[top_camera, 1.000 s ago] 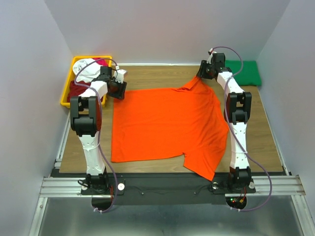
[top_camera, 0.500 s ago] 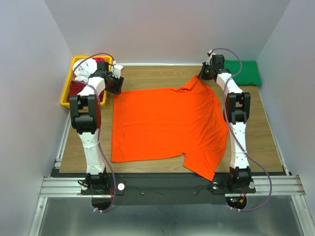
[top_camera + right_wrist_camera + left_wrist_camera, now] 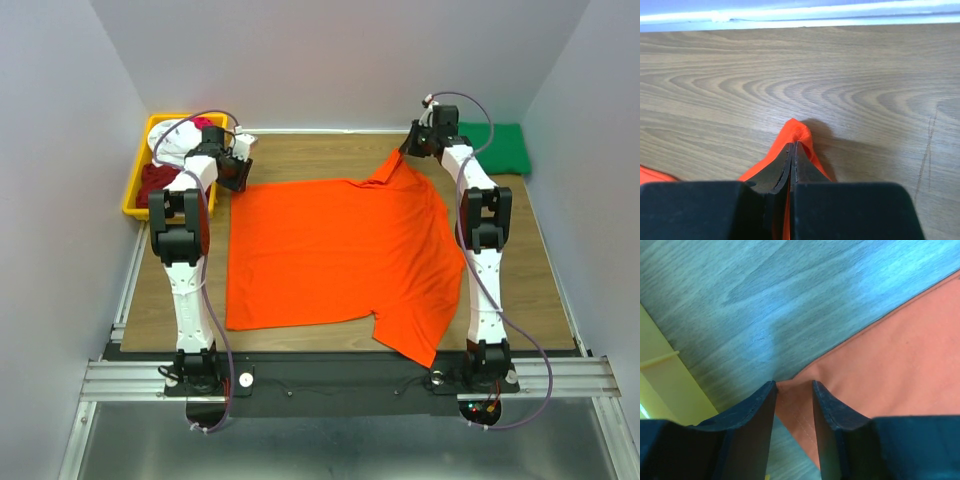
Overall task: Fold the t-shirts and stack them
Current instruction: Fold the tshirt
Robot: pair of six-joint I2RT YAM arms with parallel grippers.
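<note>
A bright orange t-shirt (image 3: 340, 250) lies spread flat in the middle of the wooden table. My left gripper (image 3: 236, 172) is at its far left corner. In the left wrist view the jaws (image 3: 794, 385) stand open, one on each side of that corner of the orange cloth (image 3: 890, 355), low over the wood. My right gripper (image 3: 415, 147) is shut on the shirt's far right corner and holds it raised a little. In the right wrist view the gripper (image 3: 792, 145) pinches a peak of orange cloth (image 3: 800, 129).
A yellow bin (image 3: 133, 197) at the far left holds a white shirt (image 3: 175, 140), a dark red one (image 3: 155, 180) and a bit of magenta (image 3: 207, 123). A dark green shirt (image 3: 497, 136) lies at the far right corner. Walls close in on three sides.
My left gripper has shifted slightly by the bin and now sits at the shirt's far left corner. The right gripper has just closed on the cloth and has barely moved.
</note>
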